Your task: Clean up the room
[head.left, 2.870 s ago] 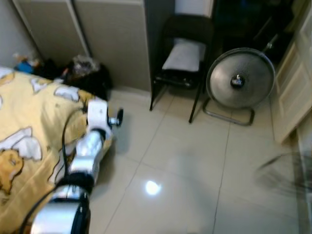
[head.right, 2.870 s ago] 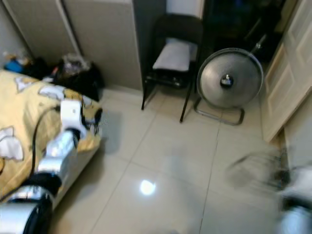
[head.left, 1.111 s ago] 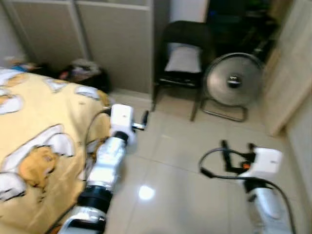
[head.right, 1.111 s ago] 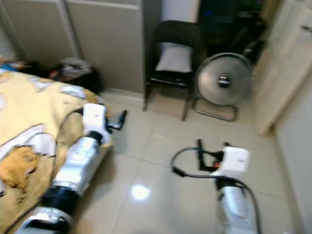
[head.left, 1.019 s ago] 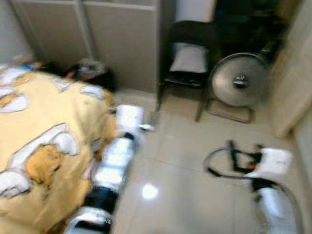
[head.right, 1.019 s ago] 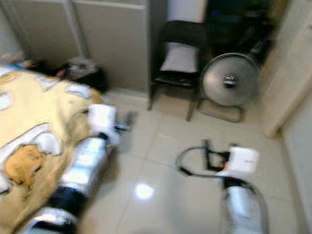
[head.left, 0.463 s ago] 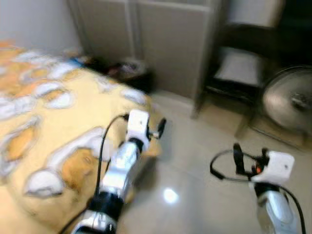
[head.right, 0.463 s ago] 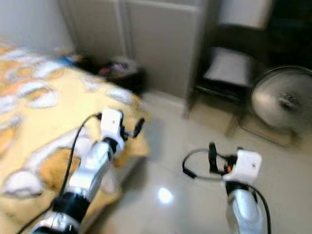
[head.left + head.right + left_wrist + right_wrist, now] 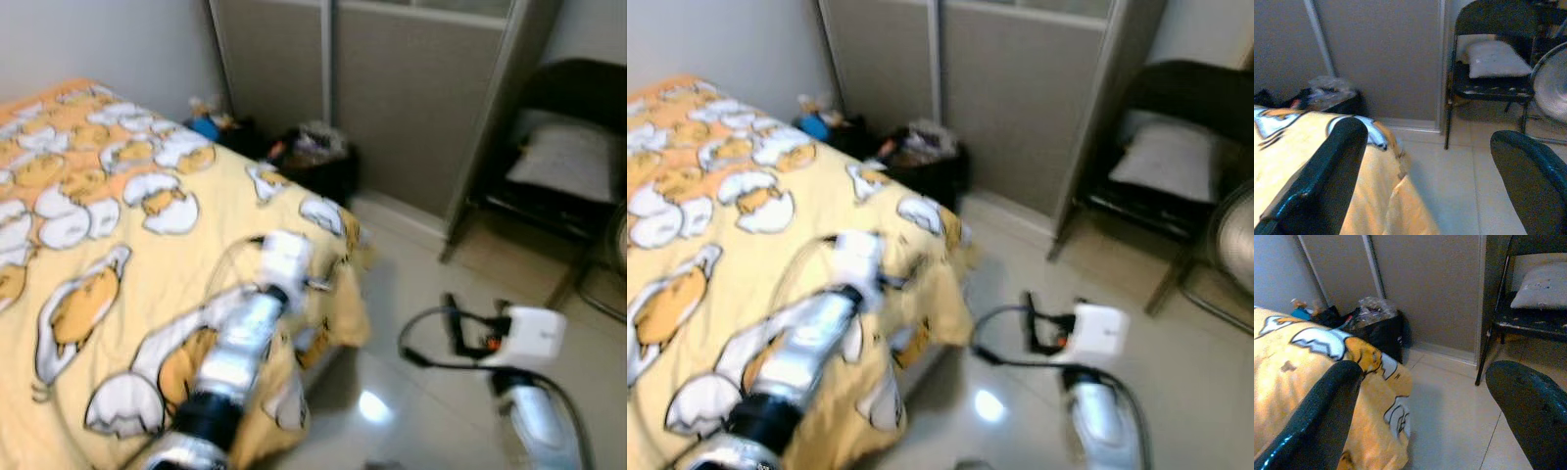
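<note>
A bed with a yellow blanket [image 9: 98, 196] printed with egg cartoons takes up the left of the room. My left gripper [image 9: 321, 285] is held out over the bed's near corner, where the blanket [image 9: 1376, 196] droops toward the floor. It is open, its fingers [image 9: 1322, 176] wide apart with nothing between them. My right gripper [image 9: 477, 318] hovers over the tiled floor [image 9: 411, 284] beside the bed. It is open too and holds nothing, as its fingers [image 9: 1322, 416] show.
A black bag stuffed with clutter [image 9: 313, 162] sits on the floor against the grey sliding doors [image 9: 392, 88]. Small items [image 9: 206, 122] lie in the corner behind the bed. A black folding chair with a pillow [image 9: 568, 157] stands at right, a floor fan [image 9: 1552, 88] beside it.
The camera has swung left, so the bed fills more of the picture and the fan has slid off to the right. The right arm came up into view. Both grippers stay open.
</note>
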You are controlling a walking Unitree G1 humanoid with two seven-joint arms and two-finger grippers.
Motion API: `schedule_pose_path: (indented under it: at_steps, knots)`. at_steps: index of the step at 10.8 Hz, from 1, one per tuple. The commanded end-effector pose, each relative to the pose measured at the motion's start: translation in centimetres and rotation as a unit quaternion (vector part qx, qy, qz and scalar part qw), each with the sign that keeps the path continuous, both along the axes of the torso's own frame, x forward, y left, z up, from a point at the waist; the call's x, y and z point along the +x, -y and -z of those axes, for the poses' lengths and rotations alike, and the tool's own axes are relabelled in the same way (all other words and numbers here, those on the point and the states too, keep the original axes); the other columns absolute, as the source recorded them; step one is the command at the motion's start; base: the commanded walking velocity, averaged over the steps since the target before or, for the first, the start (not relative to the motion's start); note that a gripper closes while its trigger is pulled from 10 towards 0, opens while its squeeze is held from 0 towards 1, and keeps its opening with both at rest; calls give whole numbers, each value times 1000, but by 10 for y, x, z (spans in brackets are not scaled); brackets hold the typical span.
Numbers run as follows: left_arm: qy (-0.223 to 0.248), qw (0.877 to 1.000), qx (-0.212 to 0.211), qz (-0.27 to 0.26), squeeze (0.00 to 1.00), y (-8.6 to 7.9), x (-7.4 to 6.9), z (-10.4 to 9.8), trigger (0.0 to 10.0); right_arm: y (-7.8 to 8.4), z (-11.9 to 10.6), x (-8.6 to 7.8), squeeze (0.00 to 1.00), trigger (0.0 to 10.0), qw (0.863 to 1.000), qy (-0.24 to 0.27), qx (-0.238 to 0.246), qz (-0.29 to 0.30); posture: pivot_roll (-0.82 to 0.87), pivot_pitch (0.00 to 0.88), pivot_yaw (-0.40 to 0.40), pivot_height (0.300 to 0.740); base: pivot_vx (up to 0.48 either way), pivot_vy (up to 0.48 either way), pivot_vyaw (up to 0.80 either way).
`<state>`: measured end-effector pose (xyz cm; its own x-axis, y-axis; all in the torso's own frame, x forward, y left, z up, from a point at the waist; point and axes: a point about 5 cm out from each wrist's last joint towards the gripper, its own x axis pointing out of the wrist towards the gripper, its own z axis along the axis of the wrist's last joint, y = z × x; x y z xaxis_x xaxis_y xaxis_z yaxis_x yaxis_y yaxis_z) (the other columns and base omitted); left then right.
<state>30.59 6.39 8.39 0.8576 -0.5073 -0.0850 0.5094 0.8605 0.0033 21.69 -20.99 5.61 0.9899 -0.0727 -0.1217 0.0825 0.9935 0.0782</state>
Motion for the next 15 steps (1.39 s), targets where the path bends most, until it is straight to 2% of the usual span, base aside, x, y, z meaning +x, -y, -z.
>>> schedule_pose_path:
  at_steps: [1,4,7,8,9,10,11,12,13,14,15]
  knots:
    - [0,1000,6,-6,0,-8,5,-2,10000,-4,-1,3,0,10000,1000,8,1,-2,-236,0,74,740,0,0,0]
    - [8,1000,7,-14,0,-11,13,-7,10000,-7,-3,9,0,10000,1000,17,1,-1,-240,0,82,740,0,-457,0]
    - [0,1000,16,-18,0,-15,14,-1,10000,-12,-2,6,0,10000,1000,17,2,-12,-242,0,74,740,0,-442,0]
    - [-18,999,-5,-37,0,-17,15,1,10000,-13,-3,5,0,10000,1000,20,6,-13,-242,0,72,740,0,-439,0]
    - [-73,989,-58,-113,0,-32,18,11,10000,-9,-6,5,0,10000,1000,17,-4,-18,-256,0,46,740,0,-428,0]
    - [-101,983,-39,-148,0,-46,10,27,10000,5,-12,5,0,10000,999,11,-26,-20,-256,0,-8,740,0,-319,0]
    - [-102,986,13,-135,0,-51,-1,38,10000,19,-17,5,0,10000,999,3,-44,-23,-247,0,-46,740,0,0,0]
    - [-97,987,37,-126,0,-54,-10,44,10000,27,-20,9,0,10000,998,-1,-54,-28,-232,0,-73,740,0,0,0]
    - [-76,986,35,-141,0,-60,-14,40,10000,32,-22,16,0,10000,998,-1,-61,-34,-195,0,-97,740,0,0,0]
    - [-60,985,27,-158,0,-62,-11,33,10000,32,-22,21,0,10000,997,-1,-61,-40,-177,0,-101,740,0,-390,0]
    - [-45,986,21,-156,0,-57,-5,25,10000,23,-16,24,0,10000,998,-7,-47,-40,-162,0,-90,740,0,-442,581]
